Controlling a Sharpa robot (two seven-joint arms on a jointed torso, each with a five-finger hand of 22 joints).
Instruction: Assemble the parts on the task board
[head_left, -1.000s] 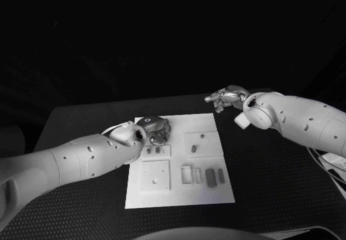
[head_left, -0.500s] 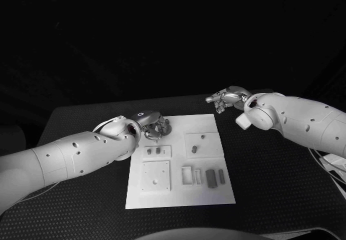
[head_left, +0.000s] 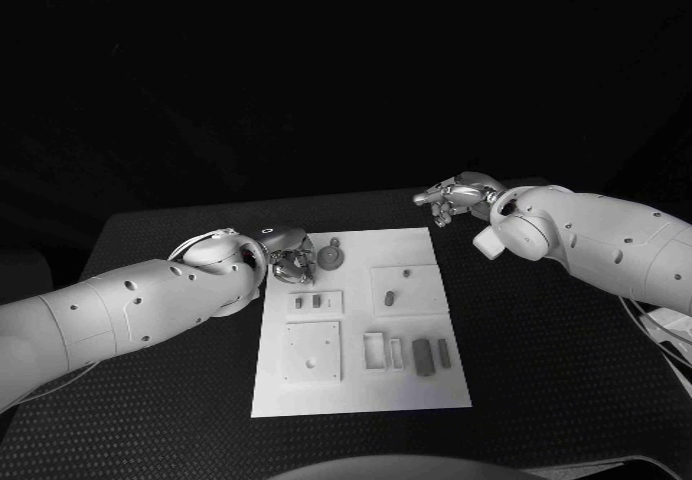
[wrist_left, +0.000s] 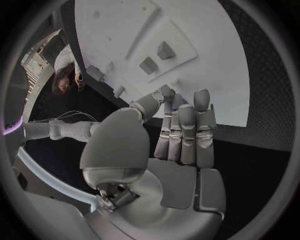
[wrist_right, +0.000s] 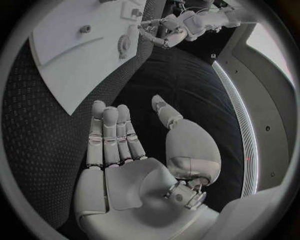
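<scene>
**A:** Task board (head_left: 418, 385) location: centre of the black table (head_left: 548, 350), long side running away from the robot. Confirm the parts on it.

**B:** Confirmed. A round grey part (head_left: 332, 256) lies flat near the far left corner of the board. Two small dark parts (head_left: 306, 300) stand side by side in the raised plate just nearer than it. Two dark pegs stand in the square plate to the right. A dark bar (head_left: 420, 354) and a slimmer dark piece (head_left: 443, 350) lie in the slots toward the near right, beside two pale frames (head_left: 381, 349). A square plate (head_left: 310, 350) occupies the near left.

**A:** Left hand status?

**B:** Left hand (head_left: 287, 253) sits at the far left edge of the board, just beside the round grey part; contact between the two cannot be determined. In the left wrist view the left hand (wrist_left: 165, 145) shows its fingers bent, thumb tip meeting the index fingertip, palm bare, nothing gripped.

**A:** Right hand status?

**B:** Right hand (head_left: 450, 197) is over the table beyond the far right corner of the board, apart from it. In the right wrist view the right hand (wrist_right: 134, 165) shows fingers extended side by side, thumb set apart, holding nothing.
</scene>
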